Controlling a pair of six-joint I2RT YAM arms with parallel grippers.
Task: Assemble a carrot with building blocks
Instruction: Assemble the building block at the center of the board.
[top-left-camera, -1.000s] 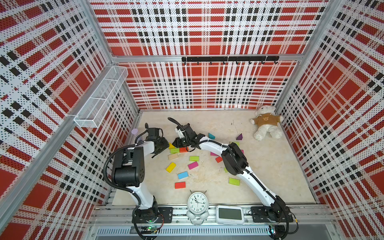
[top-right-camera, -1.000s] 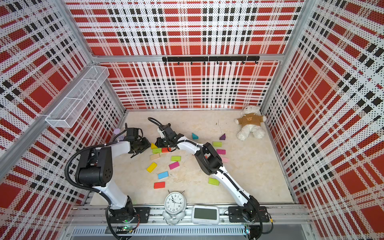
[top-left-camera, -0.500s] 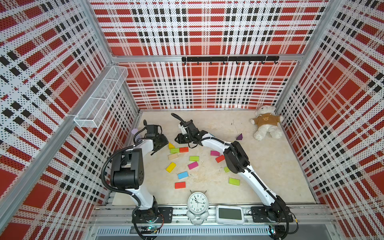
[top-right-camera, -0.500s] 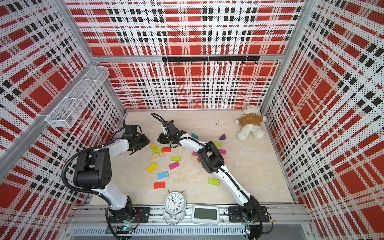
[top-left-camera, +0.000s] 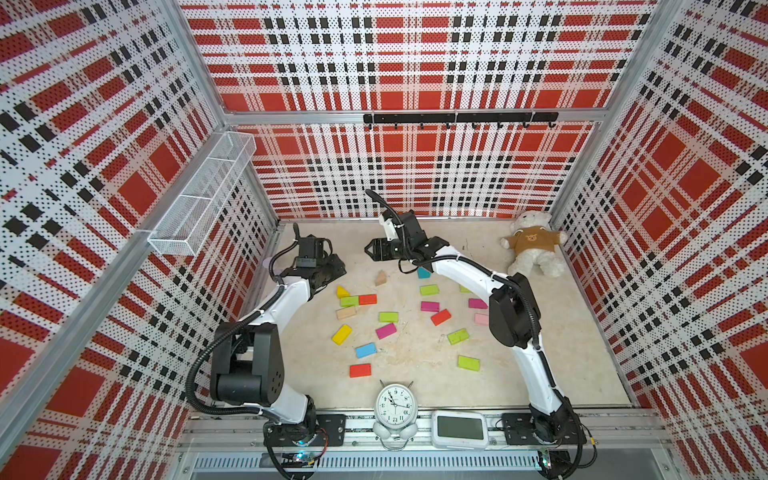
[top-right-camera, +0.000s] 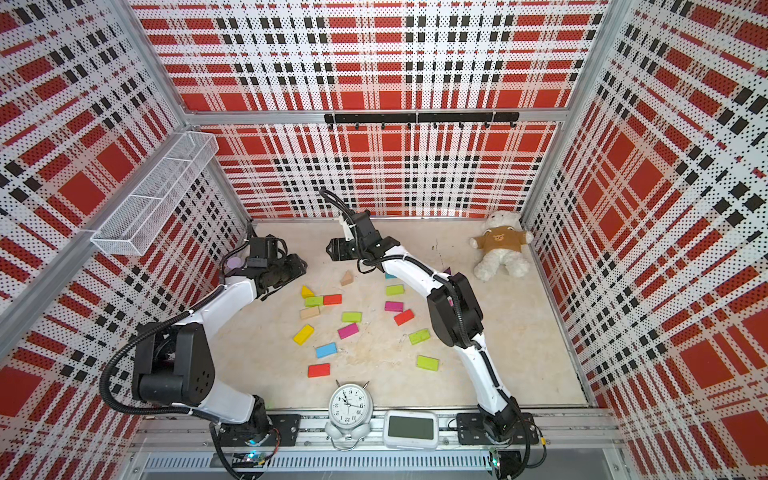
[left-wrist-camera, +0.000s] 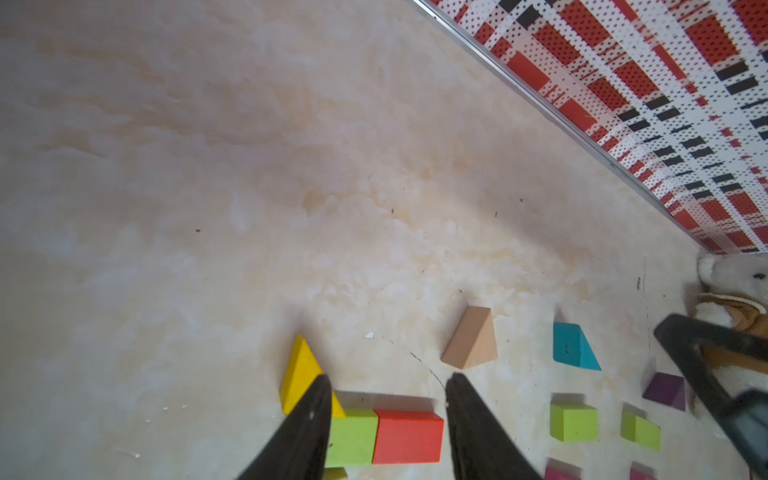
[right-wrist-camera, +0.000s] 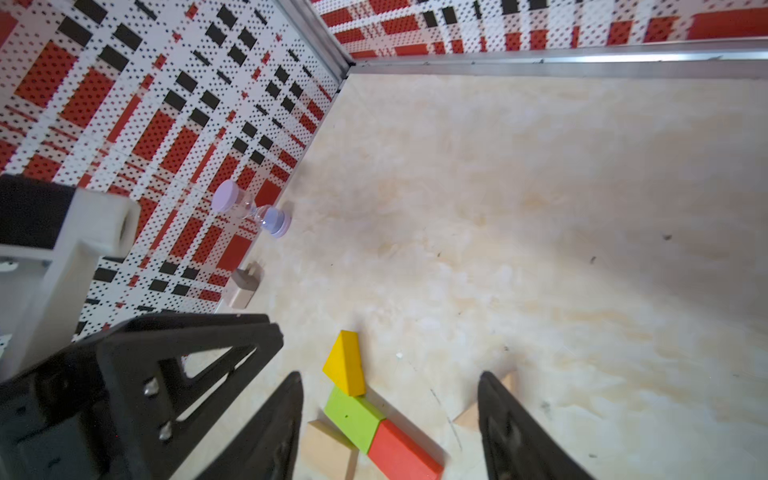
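Building blocks lie scattered over the pale table. A yellow wedge (top-left-camera: 342, 291), a lime block (top-left-camera: 349, 301) and a red block (top-left-camera: 368, 299) touch end to end in a row, with a tan block (top-left-camera: 346, 312) just in front. A tan wedge (top-left-camera: 380, 278) lies alone behind the row. My left gripper (top-left-camera: 330, 270) hovers left of the row, and the left wrist view shows it open (left-wrist-camera: 389, 376) and empty. My right gripper (top-left-camera: 371, 251) hangs behind the tan wedge. In the right wrist view it is open (right-wrist-camera: 389, 374) with nothing held, and the row (right-wrist-camera: 353, 417) shows between its fingers.
A teddy bear (top-left-camera: 532, 249) sits in the back right corner. An alarm clock (top-left-camera: 394, 401) and a digital display (top-left-camera: 459, 428) stand at the front edge. An hourglass (right-wrist-camera: 249, 210) and a small tan plug cube (right-wrist-camera: 243, 286) are by the left wall. A wire basket (top-left-camera: 203, 199) hangs above.
My right gripper has opened and drawn back from the row toward the back wall; the tan wedge now lies uncovered on the table. The left gripper has risen and moved slightly toward the back.
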